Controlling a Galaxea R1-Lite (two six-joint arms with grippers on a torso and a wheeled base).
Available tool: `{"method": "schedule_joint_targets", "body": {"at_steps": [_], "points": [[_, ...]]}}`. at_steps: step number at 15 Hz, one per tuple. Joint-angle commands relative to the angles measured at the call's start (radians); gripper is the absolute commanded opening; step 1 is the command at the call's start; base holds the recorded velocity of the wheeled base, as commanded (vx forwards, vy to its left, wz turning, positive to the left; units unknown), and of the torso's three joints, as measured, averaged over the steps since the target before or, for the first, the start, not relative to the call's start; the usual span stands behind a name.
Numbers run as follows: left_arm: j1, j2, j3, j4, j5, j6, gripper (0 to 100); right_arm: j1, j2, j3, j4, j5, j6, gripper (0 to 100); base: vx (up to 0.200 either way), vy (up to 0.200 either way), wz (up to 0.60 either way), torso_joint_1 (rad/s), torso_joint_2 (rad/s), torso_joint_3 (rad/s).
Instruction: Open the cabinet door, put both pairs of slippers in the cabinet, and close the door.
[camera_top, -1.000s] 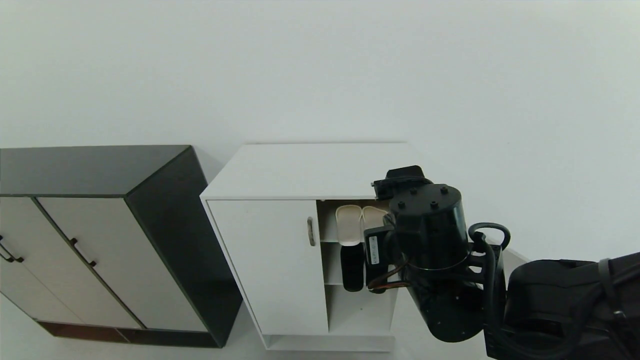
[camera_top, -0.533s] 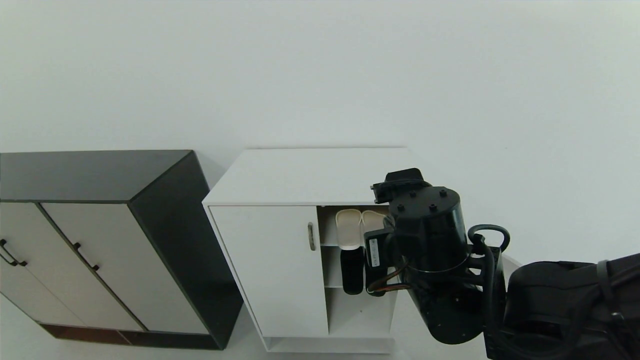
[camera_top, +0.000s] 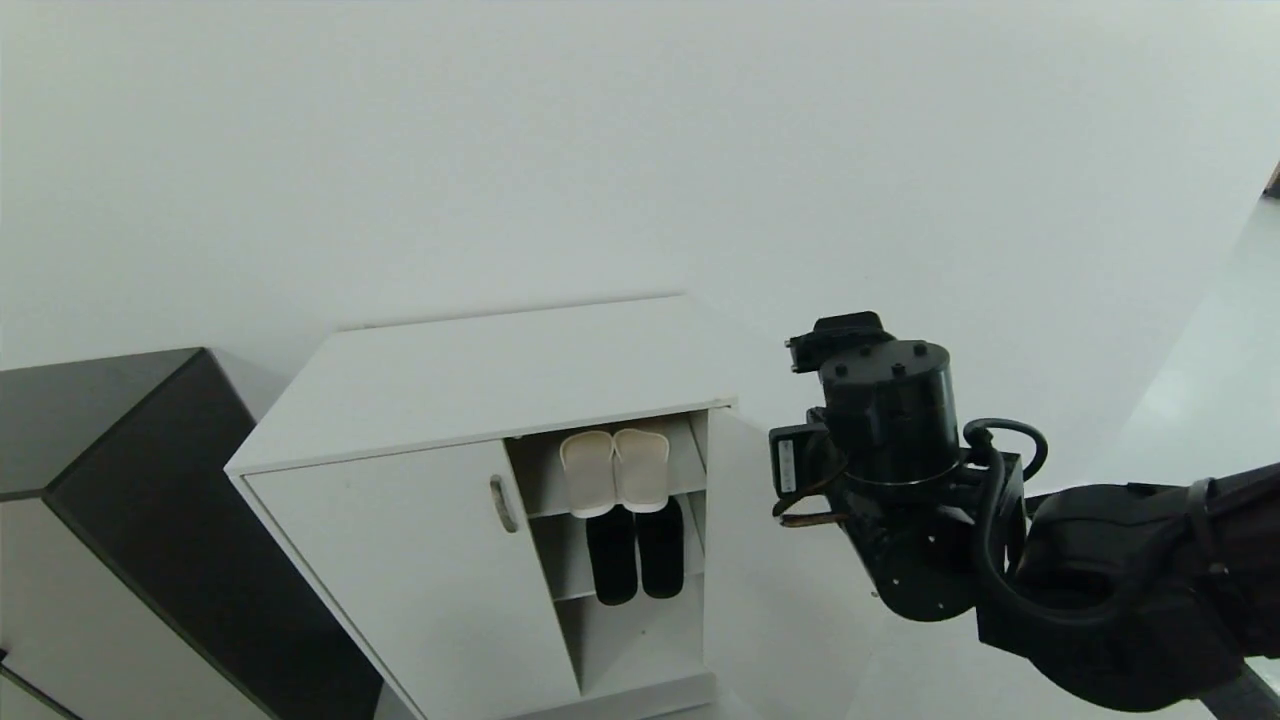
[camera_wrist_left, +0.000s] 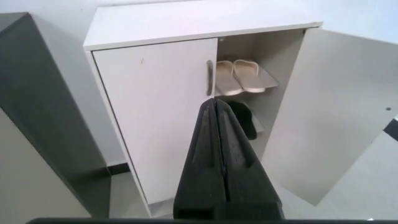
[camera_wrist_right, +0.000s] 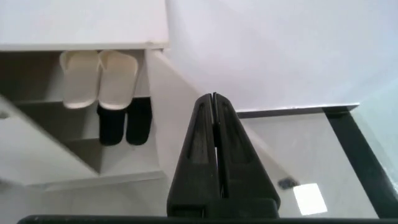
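The head view has swung since a second ago, so the white cabinet (camera_top: 480, 370) now sits lower and further left in it, turned at an angle, and less of the dark cabinet (camera_top: 120, 480) beside it shows. That is the camera's shift, not the furniture's. The right arm (camera_top: 900, 480), which earlier overlapped the open compartment and hid part of the slippers, now stands clear to the right of the cabinet, and both pairs are in full view. The cream slippers (camera_top: 615, 470) lie side by side on the upper shelf. The black slippers (camera_top: 635, 555) lie on the shelf just below, their ends sticking out past the shelf edge. The left-hand door, with its handle (camera_top: 497, 503), is closed, and the open door (camera_wrist_left: 348, 112) swings out wide on the right. From the right wrist, the right gripper (camera_wrist_right: 214, 96) points past the edge of that door towards the wall and floor, with both pairs of slippers off to one side and well apart from it. Its fingers are pressed together on nothing and touch nothing. From the left wrist, the left gripper (camera_wrist_left: 214, 102) lines up with the handle of the closed door. It is apart from the door, fingers likewise together and empty, with the slippers beyond its tips inside the compartment.
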Motion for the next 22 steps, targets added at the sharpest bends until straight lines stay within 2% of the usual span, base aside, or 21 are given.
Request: {"method": "schedule_joint_targets", "body": {"at_steps": [1,5,12,17,22], "points": [[0.0,0.001,0.0,0.0,0.0,-0.001,0,-0.073,0.005,-0.008,-0.025,0.028,-0.017,0,0.0,0.0,0.0,0.0,0.0,0.0],[0.0,-0.001,0.0,0.0,0.0,-0.001,0,-0.157,0.002,-0.054,-0.025,0.082,-0.016,0,0.0,0.0,0.0,0.0,0.0,0.0],[0.0,0.001,0.0,0.0,0.0,-0.001,0,-0.177,0.008,-0.097,0.039,0.086,0.021,0,-0.2,0.0,0.0,-0.003,0.0,0.0],[0.0,-0.001,0.0,0.0,0.003,-0.001,0,-0.26,0.077,-0.163,0.045,0.131,0.024,0,0.0,0.0,0.0,0.0,0.0,0.0],[0.0,0.001,0.0,0.0,0.005,-0.001,0,-0.358,0.152,-0.296,0.194,0.287,0.148,0,0.0,0.0,0.0,0.0,0.0,0.0]]}}
